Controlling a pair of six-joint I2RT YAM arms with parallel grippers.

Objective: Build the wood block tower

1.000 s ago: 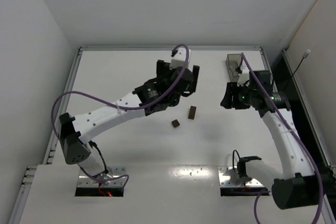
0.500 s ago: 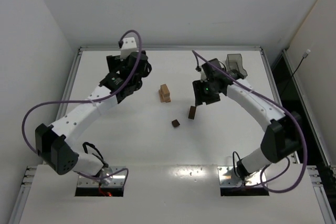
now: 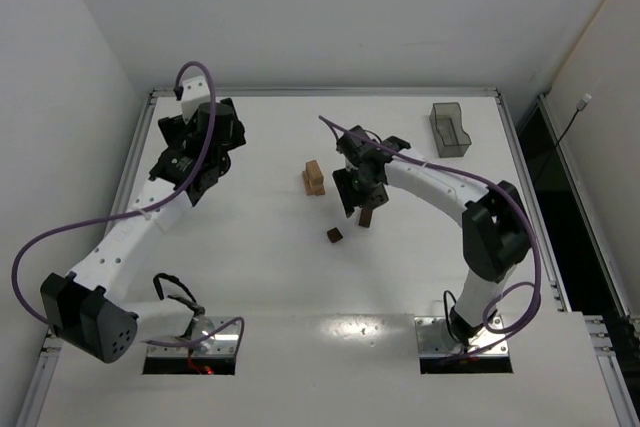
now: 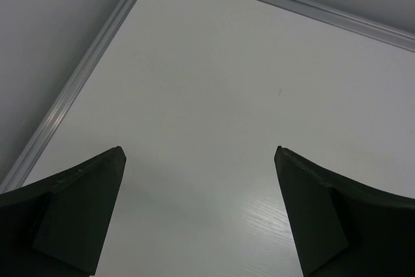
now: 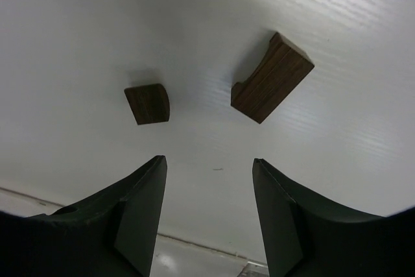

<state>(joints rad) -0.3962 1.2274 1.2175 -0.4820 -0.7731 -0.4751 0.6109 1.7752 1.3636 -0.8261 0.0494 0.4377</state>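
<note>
A short stack of light tan blocks (image 3: pixel 314 178) stands at the table's middle. A dark brown arch piece (image 3: pixel 367 217) and a small dark brown block (image 3: pixel 334 235) lie loose to its right and front. My right gripper (image 3: pixel 358 193) hovers open just above the arch piece. In the right wrist view the arch piece (image 5: pixel 272 78) and the small block (image 5: pixel 147 104) lie ahead of the open, empty gripper (image 5: pixel 209 160). My left gripper (image 3: pixel 196 153) is open and empty at the far left. The left wrist view shows its gripper (image 4: pixel 200 152) over bare table.
A clear grey plastic bin (image 3: pixel 449 129) stands at the back right. The table's raised metal rim (image 4: pixel 78 82) runs close along the left of my left gripper. The right arm's purple cable arcs over the table's middle.
My left arm has swung from the table's middle to the far left, uncovering the tan stack. My right arm has moved from near the bin to over the dark blocks.
</note>
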